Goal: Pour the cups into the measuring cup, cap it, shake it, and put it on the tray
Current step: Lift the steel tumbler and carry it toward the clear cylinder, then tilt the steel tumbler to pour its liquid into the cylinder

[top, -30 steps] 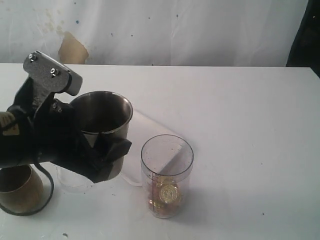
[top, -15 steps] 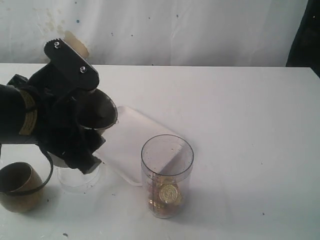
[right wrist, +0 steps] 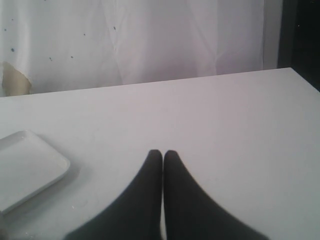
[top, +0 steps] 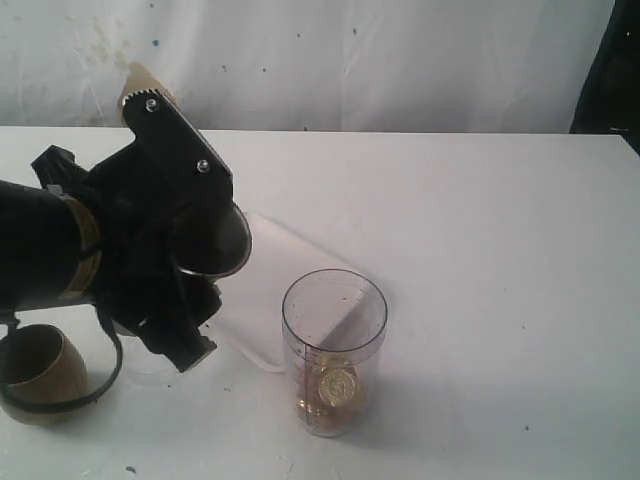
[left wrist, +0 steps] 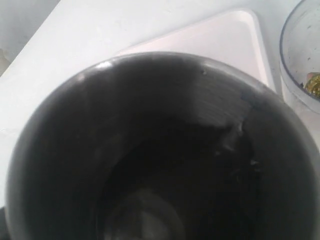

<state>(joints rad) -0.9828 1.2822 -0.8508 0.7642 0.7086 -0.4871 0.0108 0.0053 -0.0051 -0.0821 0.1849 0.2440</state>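
Observation:
My left gripper (top: 190,275) is shut on the steel tumbler (top: 212,238), which is held in the air and tipped over, its mouth facing the measuring cup (top: 333,350). In the left wrist view the tumbler's dark inside (left wrist: 165,165) fills the picture and hides the fingers. The clear measuring cup stands upright and uncapped, with gold coins (top: 335,390) at its bottom. At the front left stands the brass cup (top: 35,372). The white tray (top: 270,290) lies between the arm and the measuring cup. Over bare table, my right gripper (right wrist: 163,153) is shut and holds nothing.
A clear jar base (top: 140,362) shows under the left arm, mostly hidden. A white backdrop with a tan patch (top: 135,85) runs behind the table. The tray's corner (right wrist: 30,167) lies well off to one side of the right gripper. White tabletop (top: 500,260) stretches to the right.
The left arm has rolled partway, turning the tumbler from upright to tipped with its mouth toward the measuring cup. The measuring cup and the right gripper have not moved.

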